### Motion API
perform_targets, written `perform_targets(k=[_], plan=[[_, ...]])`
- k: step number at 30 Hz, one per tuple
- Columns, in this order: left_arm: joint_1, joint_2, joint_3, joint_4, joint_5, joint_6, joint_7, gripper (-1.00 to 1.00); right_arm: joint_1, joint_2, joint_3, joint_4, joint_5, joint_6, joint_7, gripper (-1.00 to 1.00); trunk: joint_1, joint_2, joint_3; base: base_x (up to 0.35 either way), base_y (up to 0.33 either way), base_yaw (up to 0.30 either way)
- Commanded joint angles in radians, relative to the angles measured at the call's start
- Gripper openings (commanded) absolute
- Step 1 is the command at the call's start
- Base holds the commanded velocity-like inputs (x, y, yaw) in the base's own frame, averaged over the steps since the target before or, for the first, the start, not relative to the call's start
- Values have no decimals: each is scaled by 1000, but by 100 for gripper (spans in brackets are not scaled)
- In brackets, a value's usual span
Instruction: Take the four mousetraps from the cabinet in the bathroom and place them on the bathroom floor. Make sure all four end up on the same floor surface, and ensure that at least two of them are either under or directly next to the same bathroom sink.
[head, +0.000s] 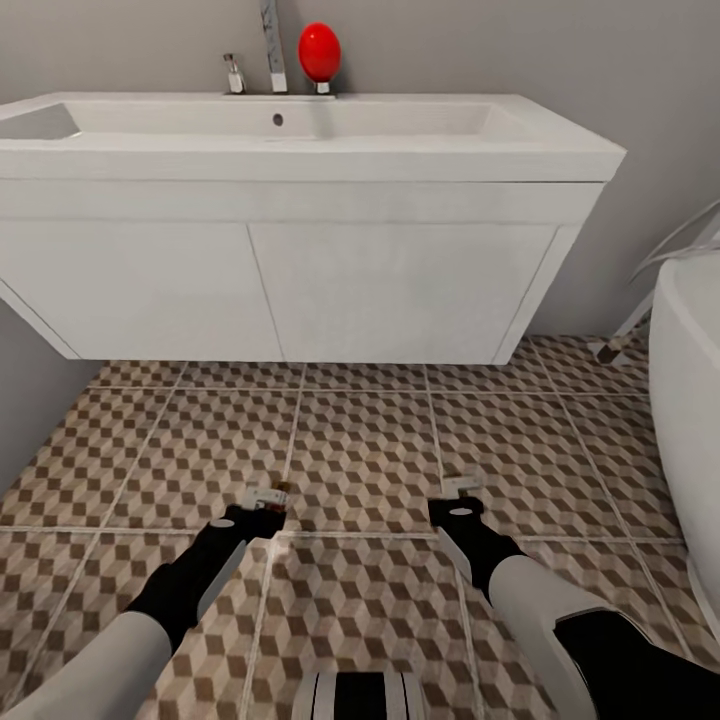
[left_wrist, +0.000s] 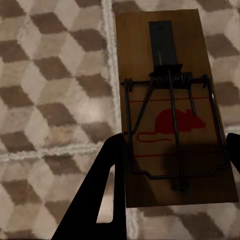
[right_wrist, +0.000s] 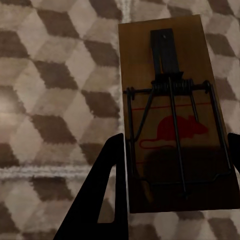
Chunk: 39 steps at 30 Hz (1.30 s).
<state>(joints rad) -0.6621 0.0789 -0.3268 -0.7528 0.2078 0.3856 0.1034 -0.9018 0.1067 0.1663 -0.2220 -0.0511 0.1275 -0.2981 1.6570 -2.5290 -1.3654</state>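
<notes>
Both arms are reaching low over the bathroom floor (head: 360, 450) in front of the white sink (head: 300, 135) and its vanity (head: 280, 290). The left gripper (left_wrist: 172, 165) is clamping a mousetrap (left_wrist: 170, 110) by its long edges, above the cube-patterned tiles. The right gripper (right_wrist: 172, 167) is clamping a second mousetrap (right_wrist: 172, 110) the same way. A bathtub (head: 690, 400) is standing at the right.
</notes>
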Motion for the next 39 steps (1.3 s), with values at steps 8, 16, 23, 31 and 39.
perform_targets(k=[8,16,23,31,39], plan=[[-1,13,25,-2,9,3,6,-100,0,-1,10,-2,-6,-6,-6,-100,3,-2,-32,0,0,0],[-1,15,30,-2,7,3,7,-100,0,-1,10,-2,-4,-6,-6,-100,7,-4,-63,0,0,0],[-1,15,31,-1,7,3,7,-100,0,-1,10,-2,-4,-6,-4,-100,10,-6,-90,0,0,0],[-1,15,31,0,7,3,7,-100,0,-8,11,-3,-6,-13,35,-100,14,-8,-121,0,0,0],[-1,15,32,0,7,3,7,-100,0,-19,4,-2,-8,-36,186,-100,17,-9,-152,0,0,0]])
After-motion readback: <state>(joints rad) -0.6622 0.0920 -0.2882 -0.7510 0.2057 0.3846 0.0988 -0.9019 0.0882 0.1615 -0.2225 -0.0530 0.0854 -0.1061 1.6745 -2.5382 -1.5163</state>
